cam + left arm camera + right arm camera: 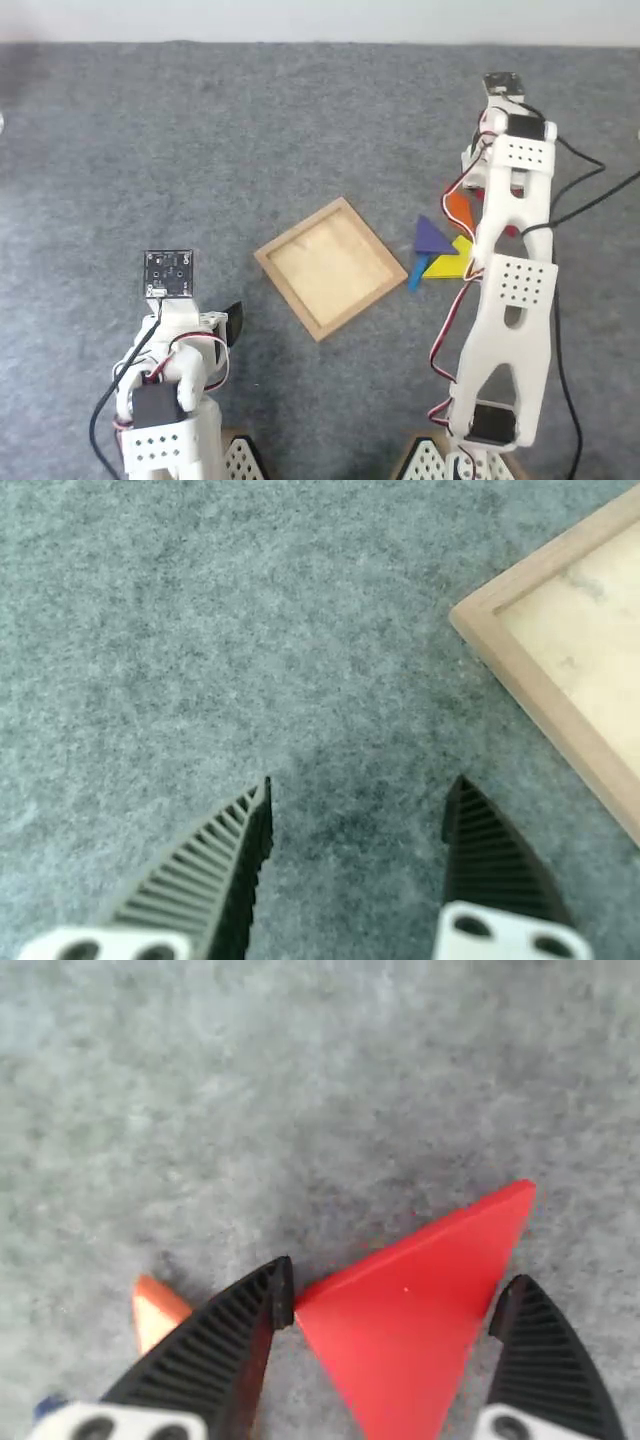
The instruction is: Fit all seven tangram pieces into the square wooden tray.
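1. Near left, the left gripper (362,790) hangs over the grey worktop (200,150). Its fingers (215,855) are spread wide and released, holding nothing, with only bare felt between them.
2. A near-left corner of the wooden tray (540,695) lies just beyond those fingertips, apart from them.
3. In the high view the wooden tray (283,277) sits mid-worktop, turned so its corners point near and far. Its pale wood floor shows bare.
4. Just right of the tray lies a cluster of pieces, all outside it on the worktop. A blue piece (419,273) is nearest the tray. A yellow piece (448,265) touches the blue one on its right. A purple triangle (430,236) is just behind them.
5. Farther right, the right arm stretches out over the cluster's right edge. The right gripper (400,1280) is low over a red triangle (420,1330) that lies flat on the felt.
6. Its fingers (220,1345) are opened wide, one on each side of the red triangle. One fingertip is at the triangle's corner and the other is beside its opposite edge. They are not clenched on it.
7. An orange piece (155,1310) lies just outside that first finger. In the high view it shows behind the purple triangle, beside the arm.
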